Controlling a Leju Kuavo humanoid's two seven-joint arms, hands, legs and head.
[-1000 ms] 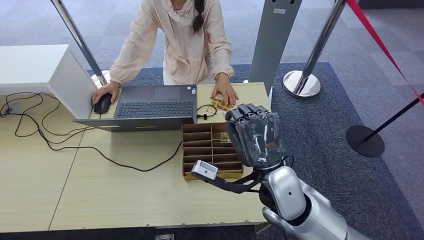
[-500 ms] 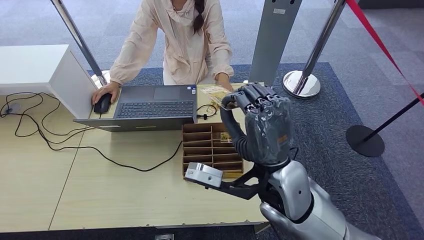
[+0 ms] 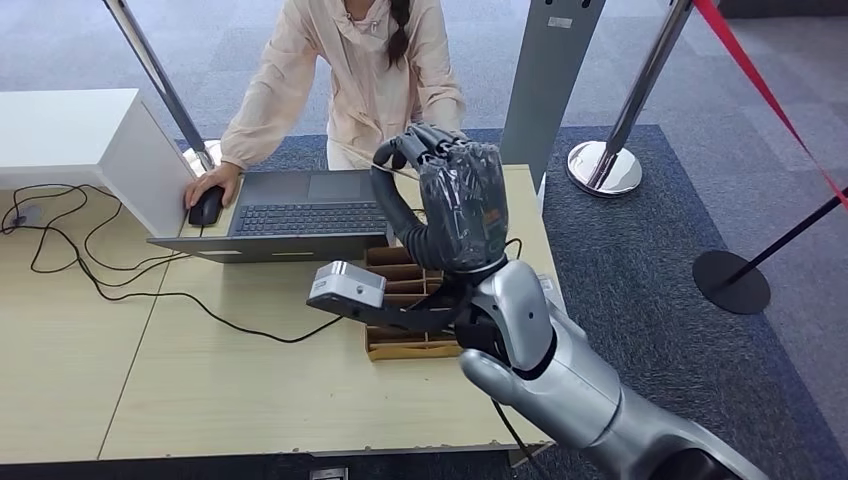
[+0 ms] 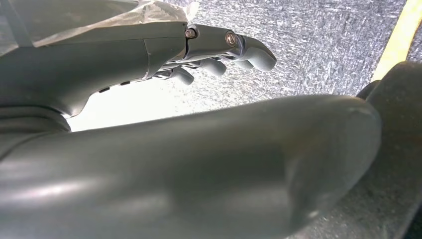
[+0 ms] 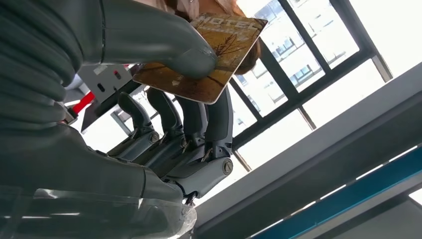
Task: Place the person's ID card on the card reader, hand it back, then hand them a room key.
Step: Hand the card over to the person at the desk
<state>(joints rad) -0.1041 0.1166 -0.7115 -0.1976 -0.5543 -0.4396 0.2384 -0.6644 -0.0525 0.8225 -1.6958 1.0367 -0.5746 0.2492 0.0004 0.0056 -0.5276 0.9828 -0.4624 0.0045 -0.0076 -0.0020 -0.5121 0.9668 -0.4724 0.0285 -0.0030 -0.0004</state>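
Fingers (image 5: pixel 219 119) and thumb of the right hand (image 3: pixel 455 205) pinch a brown room key (image 5: pixel 206 55), a flat card printed with the word MOTEL and a plant motif. In the right wrist view the thumb presses on the card's printed face while the darker fingers back it from behind, and the card's long axis runs out past the fingertips, its free end with the lettering pointing away from the palm. In the head view that hand is raised above the far edge of the worktop (image 3: pixel 250 390), held up in front of the person (image 3: pixel 350 70) who stands across it; the card itself is too hidden behind the fingers there to make out. The left hand (image 4: pixel 164 149) hangs low over grey carpet, its fingers slightly apart and stretched out with nothing between them. On the worktop an open laptop (image 3: pixel 300 210) lies between the robot and the person, whose hand rests on a black mouse (image 3: pixel 205 207) just beside it. A brown cardboard tray (image 3: pixel 400 340) with slotted compartments sits right under the raised right arm, partly covered by the forearm and its wrist camera (image 3: pixel 347 287). Black cables (image 3: pixel 90 270) trail across the worktop to the left, and a white box (image 3: pixel 70 140) stands at that far corner. Chrome stanchions (image 3: pixel 605 165) with red belts stand on the carpet beyond the worktop's right end.
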